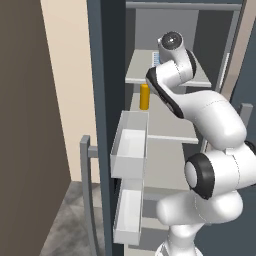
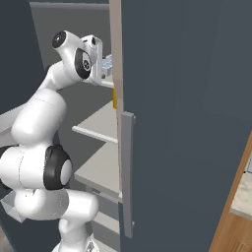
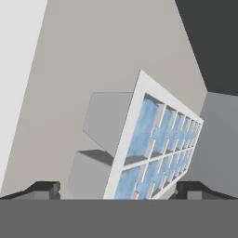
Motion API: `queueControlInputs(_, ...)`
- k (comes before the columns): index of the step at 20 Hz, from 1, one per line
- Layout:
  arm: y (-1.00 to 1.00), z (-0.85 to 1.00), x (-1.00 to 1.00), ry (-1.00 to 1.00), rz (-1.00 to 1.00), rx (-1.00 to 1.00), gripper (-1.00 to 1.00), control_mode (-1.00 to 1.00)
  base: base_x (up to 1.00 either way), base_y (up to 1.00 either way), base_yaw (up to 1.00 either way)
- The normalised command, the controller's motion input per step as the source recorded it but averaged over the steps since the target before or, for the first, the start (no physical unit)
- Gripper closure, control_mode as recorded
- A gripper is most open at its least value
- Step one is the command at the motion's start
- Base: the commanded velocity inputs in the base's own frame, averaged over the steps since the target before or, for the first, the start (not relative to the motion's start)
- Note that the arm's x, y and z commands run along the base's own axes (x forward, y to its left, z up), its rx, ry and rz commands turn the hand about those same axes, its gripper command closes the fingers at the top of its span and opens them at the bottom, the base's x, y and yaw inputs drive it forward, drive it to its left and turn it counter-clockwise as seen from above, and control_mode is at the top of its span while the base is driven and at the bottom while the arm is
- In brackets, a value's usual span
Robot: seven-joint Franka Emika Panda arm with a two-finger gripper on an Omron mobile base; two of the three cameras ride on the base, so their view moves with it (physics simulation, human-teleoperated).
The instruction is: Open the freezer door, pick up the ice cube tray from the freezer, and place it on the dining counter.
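Where jaws gape, ice cube tray between

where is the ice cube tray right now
The ice cube tray lies on the freezer's upper shelf, above the orange cylinder. In the hand view it sits between the open gripper's fingertips.

The ice cube tray looks like smooth white plastic with glossy pale blue cells. It lies on a matt, light grey shelf. The freezer door is flat matt slate-blue, its bins smooth white plastic.
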Motion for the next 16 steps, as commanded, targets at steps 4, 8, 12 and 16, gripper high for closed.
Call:
queueControlInputs(4, 0.0, 0.0, 0.33, 0.0, 0.0, 0.0, -1.0, -1.0, 0.0, 0.0, 0.0)
queueControlInputs(8, 0.0, 0.0, 0.28, 0.0, 0.0, 0.0, -1.0, -1.0, 0.0, 0.0, 0.0)
queueControlInputs(12, 0.0, -0.01, 0.29, 0.0, 0.0, 0.0, 1.0, -1.0, 0.0, 0.0, 0.0)
queueControlInputs(16, 0.0, -0.03, 0.25, 0.0, 0.0, 0.0, 1.0, -1.0, 0.0, 0.0, 0.0)
